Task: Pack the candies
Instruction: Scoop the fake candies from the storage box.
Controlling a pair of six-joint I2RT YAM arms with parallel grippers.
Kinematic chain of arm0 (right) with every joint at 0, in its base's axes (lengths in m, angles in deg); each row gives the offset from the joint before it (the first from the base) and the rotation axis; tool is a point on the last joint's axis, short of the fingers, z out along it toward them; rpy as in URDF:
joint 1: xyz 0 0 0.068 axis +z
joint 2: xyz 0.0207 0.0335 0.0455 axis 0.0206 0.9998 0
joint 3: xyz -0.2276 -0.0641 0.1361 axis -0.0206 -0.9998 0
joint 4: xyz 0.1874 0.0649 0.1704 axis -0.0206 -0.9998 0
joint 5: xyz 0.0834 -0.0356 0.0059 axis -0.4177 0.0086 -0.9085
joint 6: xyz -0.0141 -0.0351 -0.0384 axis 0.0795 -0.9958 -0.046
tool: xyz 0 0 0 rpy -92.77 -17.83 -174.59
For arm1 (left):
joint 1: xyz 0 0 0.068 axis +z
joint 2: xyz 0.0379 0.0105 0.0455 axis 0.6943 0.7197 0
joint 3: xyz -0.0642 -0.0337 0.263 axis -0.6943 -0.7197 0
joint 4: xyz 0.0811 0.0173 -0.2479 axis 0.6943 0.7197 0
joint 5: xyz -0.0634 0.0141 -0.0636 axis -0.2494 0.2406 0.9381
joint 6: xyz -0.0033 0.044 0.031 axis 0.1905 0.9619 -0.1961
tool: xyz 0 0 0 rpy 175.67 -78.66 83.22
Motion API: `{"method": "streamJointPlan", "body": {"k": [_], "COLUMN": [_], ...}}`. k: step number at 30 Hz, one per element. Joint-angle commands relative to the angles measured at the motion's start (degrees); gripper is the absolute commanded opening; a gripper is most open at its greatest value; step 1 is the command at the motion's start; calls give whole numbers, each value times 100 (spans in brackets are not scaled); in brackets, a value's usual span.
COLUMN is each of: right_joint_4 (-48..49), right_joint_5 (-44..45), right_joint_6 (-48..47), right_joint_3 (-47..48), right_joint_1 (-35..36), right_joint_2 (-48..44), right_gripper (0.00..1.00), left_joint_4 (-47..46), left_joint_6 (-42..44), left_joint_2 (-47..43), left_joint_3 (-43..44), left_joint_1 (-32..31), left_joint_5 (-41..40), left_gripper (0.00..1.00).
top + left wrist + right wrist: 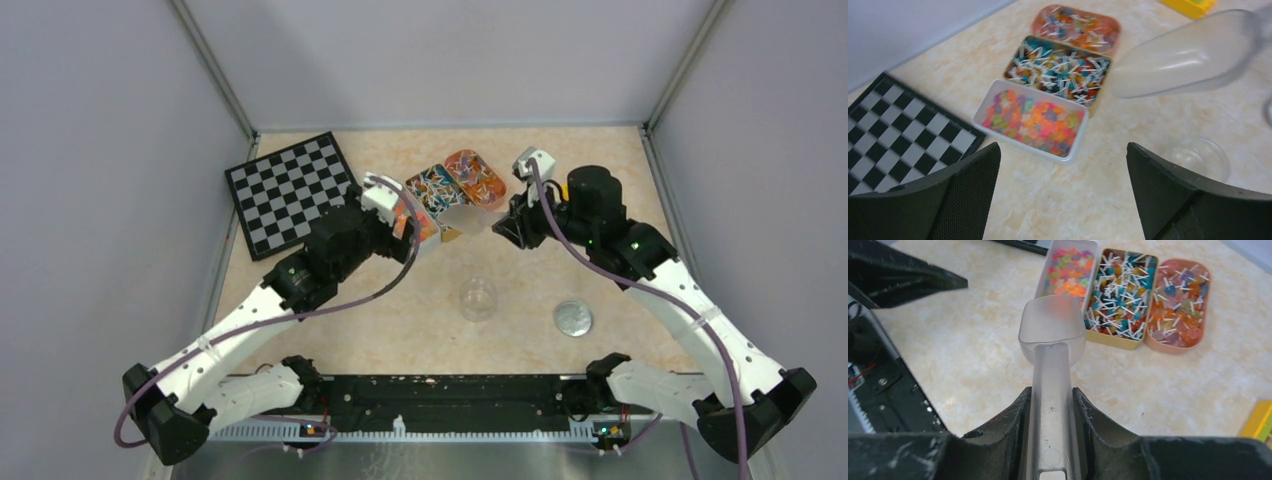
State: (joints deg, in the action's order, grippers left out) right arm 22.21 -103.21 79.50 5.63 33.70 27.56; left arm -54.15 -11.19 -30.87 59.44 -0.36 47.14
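Here the right gripper [1051, 390] clamps the scoop [1052, 330] — its bowl just beside the candies [1120, 290] by the far edge; the left gripper [1063, 147] gapes empty.

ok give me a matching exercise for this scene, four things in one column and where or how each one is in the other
1. white tray
2. scoop
3. clear cup
4. checkerboard

a. clamped in the right end effector
b. lying flat at the far left
c. full of small colourful candies
d. empty, standing upright

Pairs: 1-c, 2-a, 3-d, 4-b
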Motion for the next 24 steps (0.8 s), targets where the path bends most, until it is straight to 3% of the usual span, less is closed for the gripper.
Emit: {"method": "streamJointPlan", "body": {"k": [1, 7, 10, 17, 24], "right_joint_4": [264, -311, -582, -884, -1293], "right_joint_5": [1104, 2050, 2410, 2342, 2284], "right_joint_6": [204, 191, 118, 65, 92], "right_joint_3": [411, 1127, 1516, 2138, 2917], "right_joint_1": [45, 47, 40, 39, 127], "right_joint_2": [364, 1098, 1643, 2578, 3535], "right_gripper": [0, 0, 0, 0, 0], "left_joint_4": [259, 8, -391, -733, -887], "left_joint_6": [-1424, -2457, -2266, -1711, -1587], "left_joint_2": [416, 547, 451, -116, -670], "left_joint_3": [571, 601, 401, -355, -476], "left_joint_1": [850, 2153, 2204, 2184, 2164], "left_joint_5": [-760, 106, 26, -39, -266], "left_gripper": [99, 99, 99, 99, 99]}}
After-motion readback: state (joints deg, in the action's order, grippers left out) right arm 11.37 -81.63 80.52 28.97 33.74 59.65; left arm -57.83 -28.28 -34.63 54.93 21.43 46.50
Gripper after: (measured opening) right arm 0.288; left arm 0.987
